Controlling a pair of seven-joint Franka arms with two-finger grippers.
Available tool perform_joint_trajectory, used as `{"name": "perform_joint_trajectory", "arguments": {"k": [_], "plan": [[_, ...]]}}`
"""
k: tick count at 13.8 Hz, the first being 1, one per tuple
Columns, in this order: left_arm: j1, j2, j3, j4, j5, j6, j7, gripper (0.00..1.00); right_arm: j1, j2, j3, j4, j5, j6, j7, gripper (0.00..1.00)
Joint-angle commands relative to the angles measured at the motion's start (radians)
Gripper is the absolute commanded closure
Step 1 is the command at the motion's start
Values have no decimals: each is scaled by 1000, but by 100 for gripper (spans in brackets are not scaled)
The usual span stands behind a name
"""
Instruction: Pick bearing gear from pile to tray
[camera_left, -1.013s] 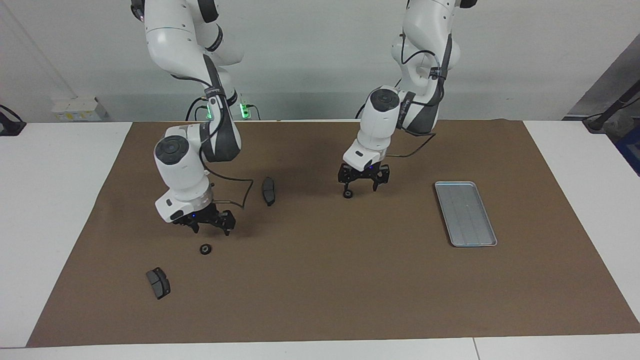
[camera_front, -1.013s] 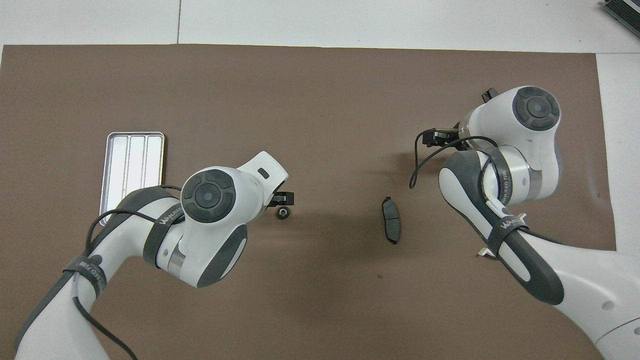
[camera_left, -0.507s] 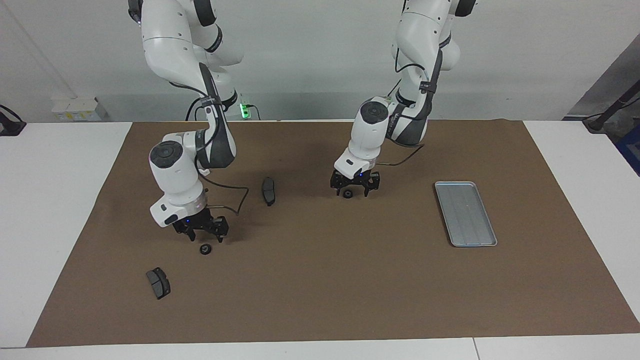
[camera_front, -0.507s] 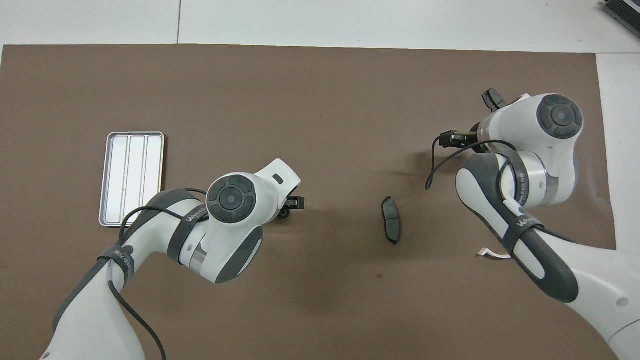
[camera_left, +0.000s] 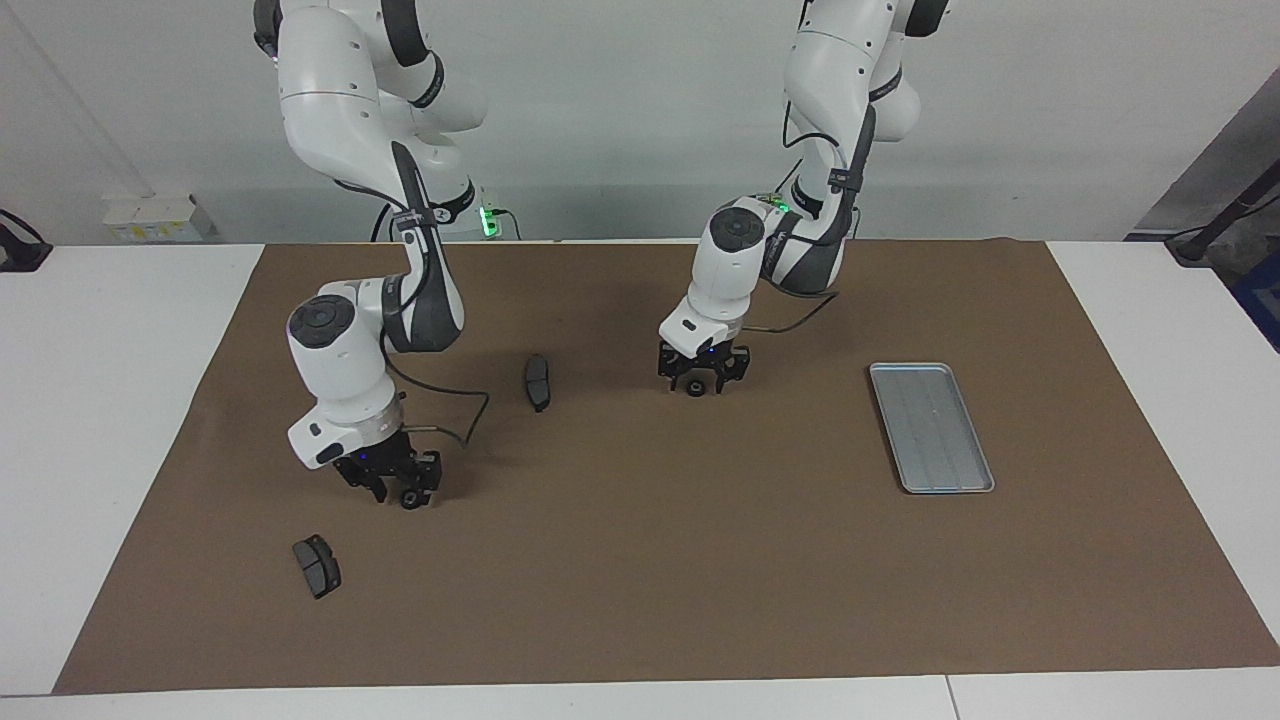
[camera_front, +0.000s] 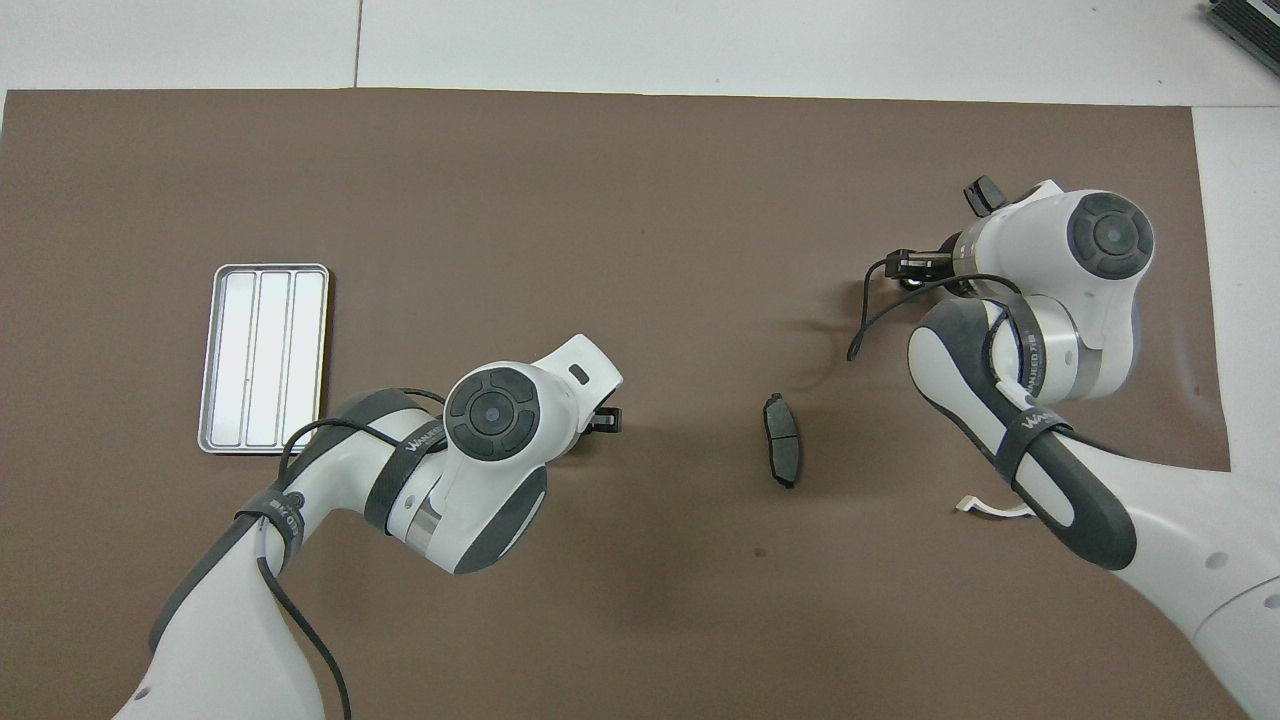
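Note:
Two small black gears lie on the brown mat. My left gripper (camera_left: 702, 378) is down at the mat, open, with one gear (camera_left: 695, 388) between its fingers. My right gripper (camera_left: 398, 488) is down at the mat, open, with the other gear (camera_left: 409, 498) by its fingertips. In the overhead view the wrists hide both gears; one left finger (camera_front: 606, 420) shows. The silver ribbed tray (camera_left: 930, 427) lies empty toward the left arm's end and shows in the overhead view too (camera_front: 263, 357).
One dark brake pad (camera_left: 538, 381) lies between the two grippers, also in the overhead view (camera_front: 782, 453). A second pad (camera_left: 317, 565) lies farther from the robots than the right gripper. A white bracket (camera_front: 985, 507) peeks from under the right arm.
Both grippers have come down onto the mat over their gears. The left one shifted a little toward the right arm's end. The gears have not moved.

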Motion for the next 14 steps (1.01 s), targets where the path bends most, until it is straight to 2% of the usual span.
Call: {"name": "perform_joint_trajectory", "arguments": {"k": [1, 4, 6, 7, 8, 10, 12, 14], "plan": [[-29, -17, 18, -23, -1, -14, -7, 44, -13, 19, 13, 17, -14, 22, -22, 42], [-32, -20, 18, -23, -1, -39, -5, 63, -3, 18, 13, 14, -11, 7, -13, 66], [-32, -21, 16, -22, -1, -50, -3, 76, 4, 11, 13, 14, -11, -3, -11, 90], [-31, -20, 18, -16, -1, -54, -3, 82, 5, 5, 13, 14, -9, -10, -10, 96], [-23, -18, 18, -3, -1, -62, -5, 85, 5, -1, 14, 16, -6, -12, -9, 98], [4, -8, 27, 73, -1, -120, -2, 86, 8, -25, 20, 19, 2, -35, -3, 98], [114, -5, 27, 165, 2, -180, 4, 86, 25, -53, 46, 25, 3, -70, 50, 98], [237, -11, 25, 227, 7, -227, 24, 86, 92, -62, 51, 60, 3, -125, 157, 98]]}}
